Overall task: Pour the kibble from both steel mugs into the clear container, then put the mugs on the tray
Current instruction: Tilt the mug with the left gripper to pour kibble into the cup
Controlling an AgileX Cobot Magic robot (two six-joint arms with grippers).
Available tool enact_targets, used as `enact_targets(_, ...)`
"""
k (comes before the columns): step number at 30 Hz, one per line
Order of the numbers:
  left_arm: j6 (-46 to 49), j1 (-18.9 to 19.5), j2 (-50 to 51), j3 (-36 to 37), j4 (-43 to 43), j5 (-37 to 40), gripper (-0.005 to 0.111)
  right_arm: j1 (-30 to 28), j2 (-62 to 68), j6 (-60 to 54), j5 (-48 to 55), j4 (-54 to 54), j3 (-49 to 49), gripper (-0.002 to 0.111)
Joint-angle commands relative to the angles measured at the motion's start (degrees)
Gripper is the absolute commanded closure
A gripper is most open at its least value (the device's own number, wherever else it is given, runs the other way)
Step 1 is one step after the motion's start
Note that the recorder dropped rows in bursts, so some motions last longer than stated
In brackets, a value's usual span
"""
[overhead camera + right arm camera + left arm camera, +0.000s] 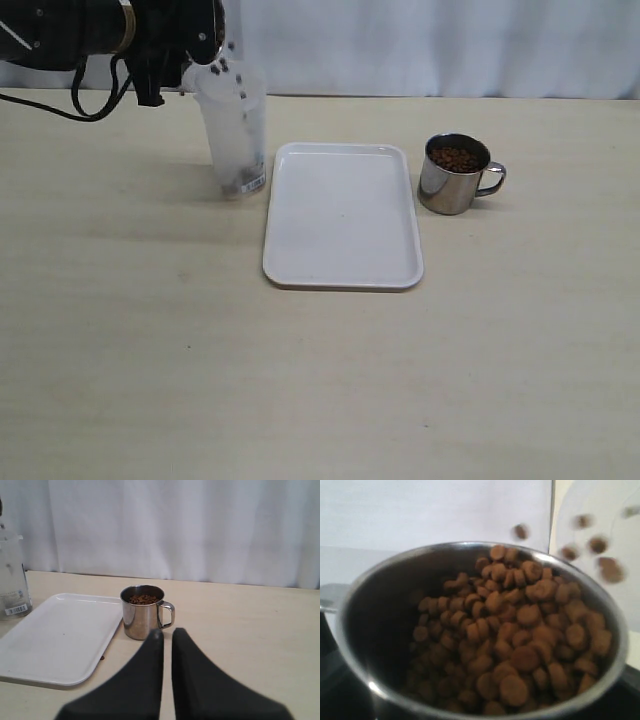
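Observation:
My left gripper (178, 48) is shut on one steel mug (355, 605), tipped at the far left over the clear container (235, 140). Kibble (520, 630) is heaped against the mug's lower lip, and loose pellets (226, 66) are falling into the container's mouth. A few lie at its bottom. In the exterior view the arm hides that mug. The other steel mug (455, 175) stands upright and full of kibble, right of the white tray (343, 215), handle to the right. My right gripper (167, 632) is shut and empty, well in front of that mug (142, 612).
The tray (55, 635) lies bare between the container (11, 580) and the standing mug. One stray pellet (102, 657) rests on the table beside the tray's edge. A white curtain closes off the back of the table.

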Motion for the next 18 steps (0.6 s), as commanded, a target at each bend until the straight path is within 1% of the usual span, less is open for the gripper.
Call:
enact_targets(1,0.7,-0.1,-0.3,-0.7,-0.5,1.8,0.107,0.2,-0.2,-0.2,-0.4,-0.4,0.1,0.103)
enact_targets(12,3.2,-0.1,-0.3,-0.7,-0.5,1.2,0.107,0.2,-0.2,-0.2,-0.4,-0.4,0.1,0.103)
enact_targets(18,5.1,-1.0,-0.3,-0.7,-0.5,1.4,0.107,0.2,-0.2,-0.2,-0.4,-0.4,0.1,0.103)
